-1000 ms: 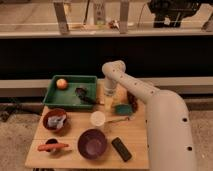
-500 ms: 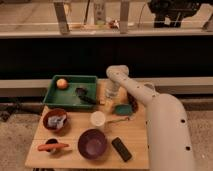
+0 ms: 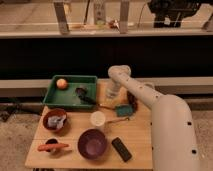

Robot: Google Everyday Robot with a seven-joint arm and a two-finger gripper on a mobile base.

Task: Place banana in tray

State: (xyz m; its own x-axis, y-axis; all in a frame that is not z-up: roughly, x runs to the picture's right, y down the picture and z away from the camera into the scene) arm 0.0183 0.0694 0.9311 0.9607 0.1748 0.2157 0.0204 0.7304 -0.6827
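The dark green tray [image 3: 54, 96] sits at the table's back left. It holds an orange round fruit [image 3: 61, 83] and a dark object [image 3: 82, 92]. My gripper [image 3: 111, 94] hangs from the white arm [image 3: 150, 97] just right of the tray's right rim, low over the table. I cannot make out the banana as a separate thing. It is hidden at or under the gripper, or out of view.
A white cup [image 3: 98, 118], a purple bowl [image 3: 92, 143], a brown bowl [image 3: 55, 120] with something grey-blue in it, an orange carrot [image 3: 52, 146], a black remote [image 3: 121, 149] and a green flat object [image 3: 122, 110] share the wooden table [image 3: 140, 150]. A dark wall runs behind.
The arm's upper joint and the gripper have shifted slightly down.
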